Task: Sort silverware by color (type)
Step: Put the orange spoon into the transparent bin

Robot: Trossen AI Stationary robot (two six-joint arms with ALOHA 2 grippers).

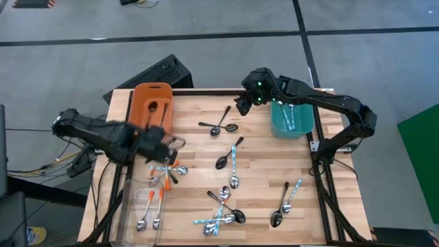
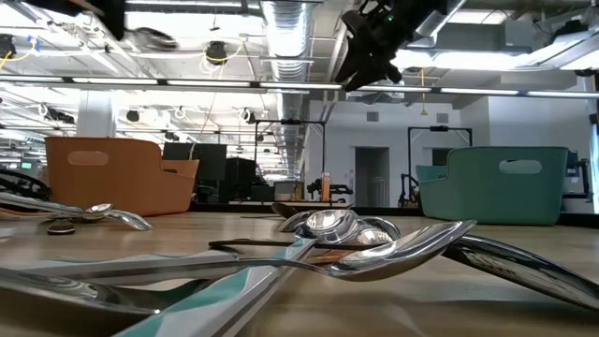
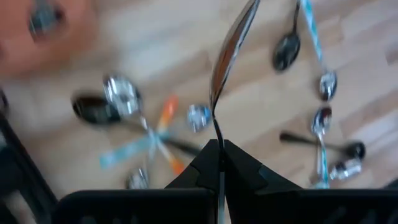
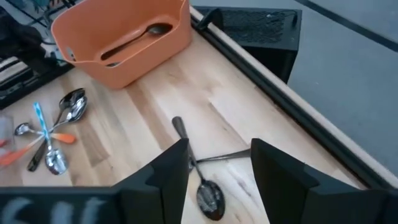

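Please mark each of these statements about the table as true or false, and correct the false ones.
1. The left gripper holds a dark spoon. True.
2. The right gripper holds a spoon. False: it is open and empty, above two dark spoons.
3. The teal bin holds blue-handled spoons. True.
4. The orange bin is empty. False: a dark spoon lies in it.

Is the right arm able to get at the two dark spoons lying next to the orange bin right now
Probably yes. The right gripper is open and empty, hanging above the crossed dark spoons; the wood around them is bare. The orange bin sits well aside.
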